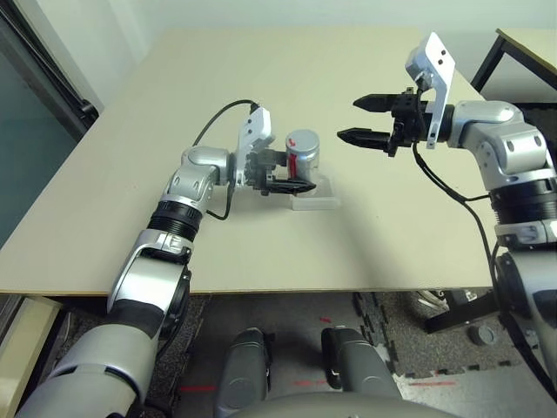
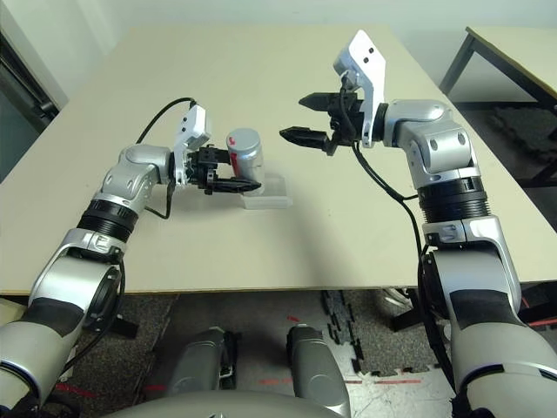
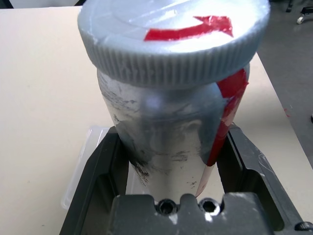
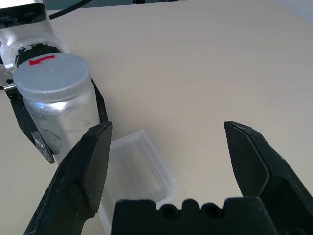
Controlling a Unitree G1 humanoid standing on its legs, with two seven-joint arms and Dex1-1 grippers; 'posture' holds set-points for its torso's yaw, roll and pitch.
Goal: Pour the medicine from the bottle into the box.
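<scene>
Left tool (image 1: 280, 174): clamped on the lower body of the bottle (image 1: 302, 155), one finger on each side, as the left wrist view shows. The bottle is held upright, or nearly so, with its grey cap (image 3: 173, 36) on top and a red stripe down one side. Keeping it upright and capped holds the medicine in; judged from this, pouring has not begun and the cap must come off first.

Box (image 1: 315, 193): clear and shallow, lying flat on the tabletop (image 1: 365, 235), just below and to the right of the bottle, at its near side. The bottle sits at the box's left edge; whether it touches the box cannot be told. This closeness leaves only a short tilt between bottle and box once the cap is off.

Right tool (image 1: 372, 120): fingers wide apart, holding nothing, raised above the tabletop to the right of the bottle and pointing left toward it. Its open stance at cap height suits gripping the cap while the left tool steadies the body.
</scene>
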